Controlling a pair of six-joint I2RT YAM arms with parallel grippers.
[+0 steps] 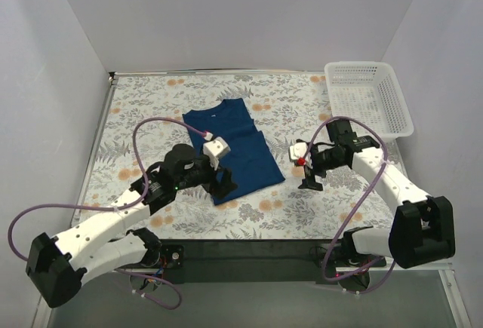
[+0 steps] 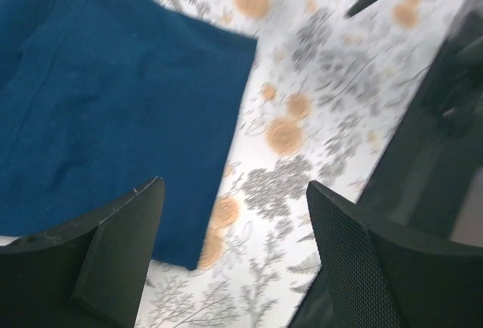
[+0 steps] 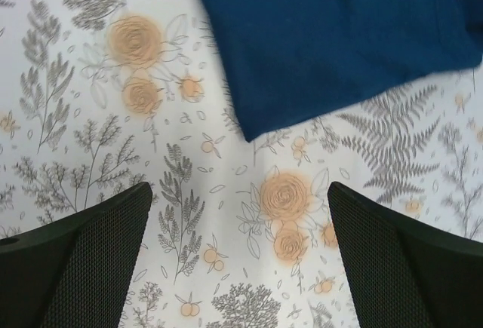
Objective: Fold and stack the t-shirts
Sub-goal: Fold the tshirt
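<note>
A navy blue t-shirt [image 1: 234, 147] lies folded into a long strip on the flowered cloth, its print hidden. My left gripper [image 1: 224, 185] is open and empty high above the shirt's near left corner, which shows in the left wrist view [image 2: 113, 109]. My right gripper [image 1: 310, 183] is open and empty over bare cloth, a little right of the shirt's near right corner, which shows in the right wrist view [image 3: 332, 41].
A white lattice basket [image 1: 370, 98] stands at the back right corner. The flowered tablecloth [image 1: 151, 109] covers the table. White walls close in the left, back and right sides.
</note>
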